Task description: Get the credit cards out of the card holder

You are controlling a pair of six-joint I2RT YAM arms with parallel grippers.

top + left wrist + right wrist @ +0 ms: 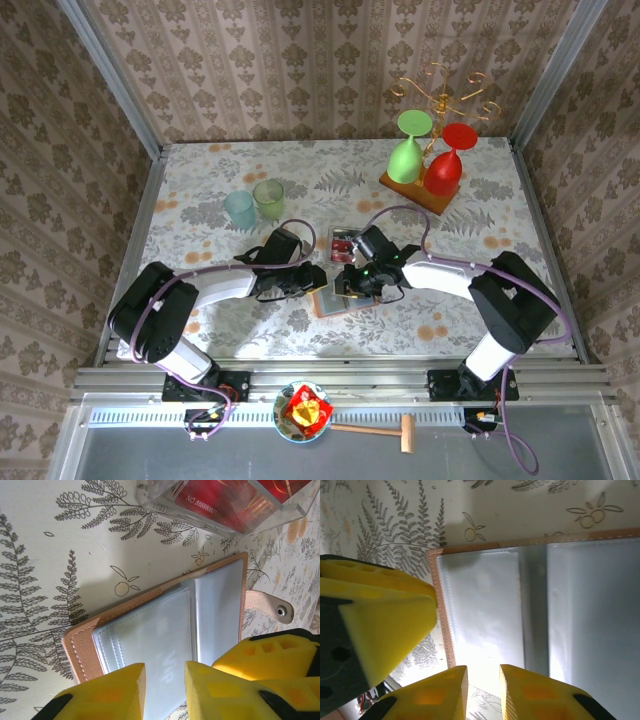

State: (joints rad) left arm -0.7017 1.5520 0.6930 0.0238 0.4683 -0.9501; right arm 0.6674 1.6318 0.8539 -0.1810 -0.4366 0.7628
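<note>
The card holder lies open and flat on the table between my two grippers, with a salmon-brown cover and grey-blue pockets. Faint "VIP" lettering shows through one pocket. Red credit cards lie in a clear tray just beyond the holder. My left gripper hovers over the holder's left edge, jaws slightly apart with nothing between them. My right gripper stands over the other pocket's edge, also narrowly open and empty. The two grippers sit close together, almost touching.
A teal cup and a green cup stand at the back left. A wooden stand with a green and a red glass is at the back right. The holder's snap strap sticks out to one side.
</note>
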